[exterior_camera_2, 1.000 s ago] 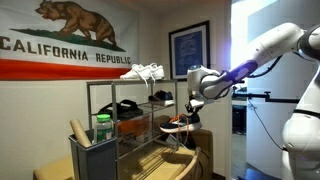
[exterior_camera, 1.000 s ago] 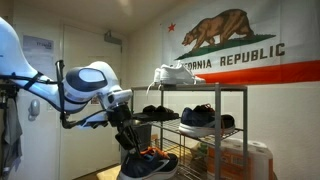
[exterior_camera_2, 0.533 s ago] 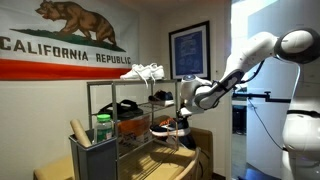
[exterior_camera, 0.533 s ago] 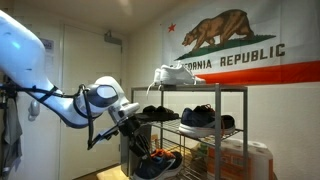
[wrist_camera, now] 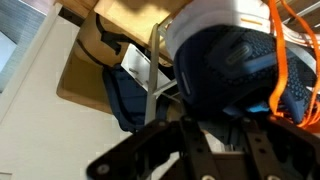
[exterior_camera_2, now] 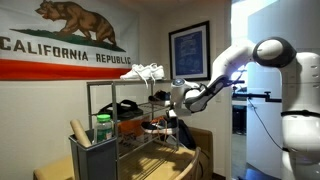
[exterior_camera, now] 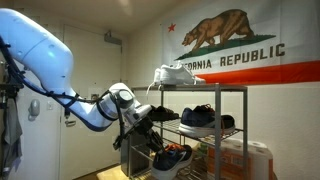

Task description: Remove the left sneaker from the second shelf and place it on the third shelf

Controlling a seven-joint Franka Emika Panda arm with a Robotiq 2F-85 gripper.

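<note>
My gripper point(exterior_camera: 152, 138) is shut on the left sneaker point(exterior_camera: 171, 158), dark with a white sole and orange-red lining. I hold it at the open end of the grey wire rack, about level with the third shelf point(exterior_camera: 203, 152) and below the second shelf point(exterior_camera: 214, 131). Whether it rests on the wire is unclear. In an exterior view the gripper point(exterior_camera_2: 169, 117) and sneaker point(exterior_camera_2: 154, 126) sit at the rack's end. In the wrist view the sneaker point(wrist_camera: 228, 62) fills the frame above my fingers point(wrist_camera: 215, 140); orange laces show at the right.
A white shoe point(exterior_camera: 172, 73) lies on the top tier. Dark sneakers point(exterior_camera: 200, 117) stay on the second shelf. A grey bin point(exterior_camera: 243, 160) stands by the rack. A green-lidded jar point(exterior_camera_2: 103, 128) and cardboard tube point(exterior_camera_2: 165, 165) are in front. Flag and wall are behind.
The arm has swung toward the rack, carrying the sneaker closer in at the rack's end and a little lower. The grip stayed shut.
</note>
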